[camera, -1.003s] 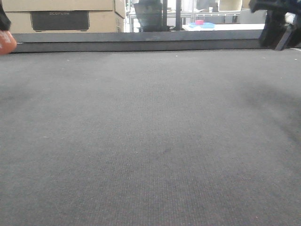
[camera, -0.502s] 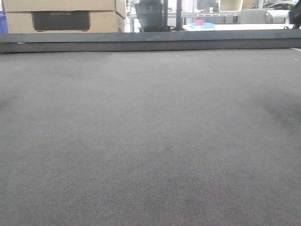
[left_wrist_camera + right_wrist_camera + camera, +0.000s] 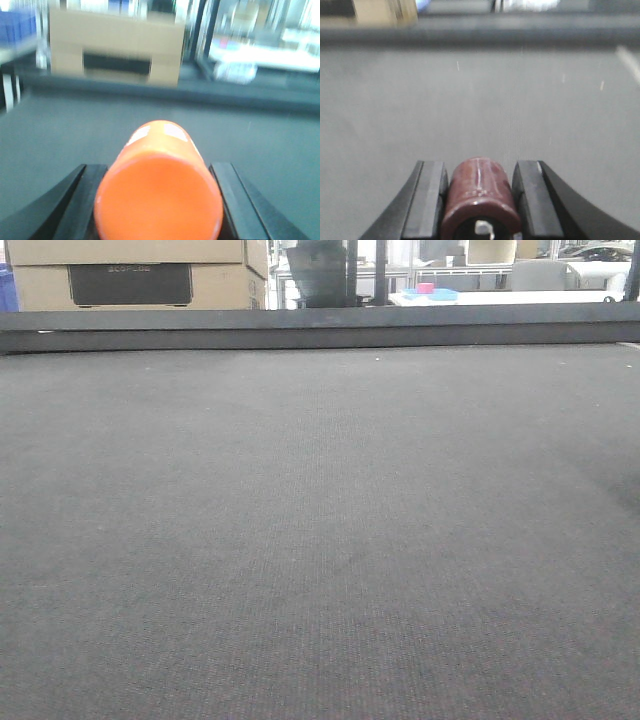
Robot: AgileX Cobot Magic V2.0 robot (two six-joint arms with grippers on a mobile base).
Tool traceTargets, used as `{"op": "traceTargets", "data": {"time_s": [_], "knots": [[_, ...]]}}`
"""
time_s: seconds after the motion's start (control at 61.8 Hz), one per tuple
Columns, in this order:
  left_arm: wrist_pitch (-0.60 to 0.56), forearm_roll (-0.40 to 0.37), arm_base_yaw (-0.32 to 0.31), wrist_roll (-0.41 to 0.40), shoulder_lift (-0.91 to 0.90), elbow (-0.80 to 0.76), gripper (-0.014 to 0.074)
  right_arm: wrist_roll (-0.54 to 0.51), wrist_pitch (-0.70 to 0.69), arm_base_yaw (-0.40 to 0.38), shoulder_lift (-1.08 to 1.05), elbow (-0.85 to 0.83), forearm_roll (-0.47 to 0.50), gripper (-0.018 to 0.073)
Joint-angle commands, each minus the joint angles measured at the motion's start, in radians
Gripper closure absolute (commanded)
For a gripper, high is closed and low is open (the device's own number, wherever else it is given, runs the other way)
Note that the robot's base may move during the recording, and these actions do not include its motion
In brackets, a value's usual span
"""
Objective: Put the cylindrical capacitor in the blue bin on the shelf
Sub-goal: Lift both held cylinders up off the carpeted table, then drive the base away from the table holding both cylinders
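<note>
Cylindrical capacitor [image 3: 481, 195]: dark brown, clamped lengthwise in the right gripper [image 3: 480, 172], over the grey mat [image 3: 320, 540]. Left gripper [image 3: 155, 170]: closed around an orange cylinder [image 3: 159, 200], over the same mat. Change: both were at the mat's far corners a second ago and are now out of the front view. Blue bin [image 3: 17, 25], beyond the mat's far-left edge: contents not visible.

Grey carpeted tabletop [image 3: 320, 540] fills the front view, dark rail [image 3: 320, 328] along its far edge, cardboard box [image 3: 215, 280] with black panel beyond at left, orange cylinder [image 3: 159, 192] looming large and blurred in the left wrist view.
</note>
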Motion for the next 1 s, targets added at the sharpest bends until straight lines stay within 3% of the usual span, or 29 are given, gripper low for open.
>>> {"op": "traceTargets", "data": {"time_s": [0.0,0.291,0.987], "knots": [[-0.019,-0.007,-0.006,0.000,-0.057,0.002,0.0707,-0.003,-0.021,-0.001,-0.059,-0.002,-0.009,0.0727],[-0.019,-0.007,-0.006,0.000,-0.127,0.002,0.0707,-0.003,-0.022,-0.001,-0.165,-0.002,-0.009,0.0727],[-0.019,-0.007,-0.006,0.000,-0.127,0.002,0.0707,-0.003,-0.030,-0.001,-0.167,-0.002,-0.009,0.0727]]}}
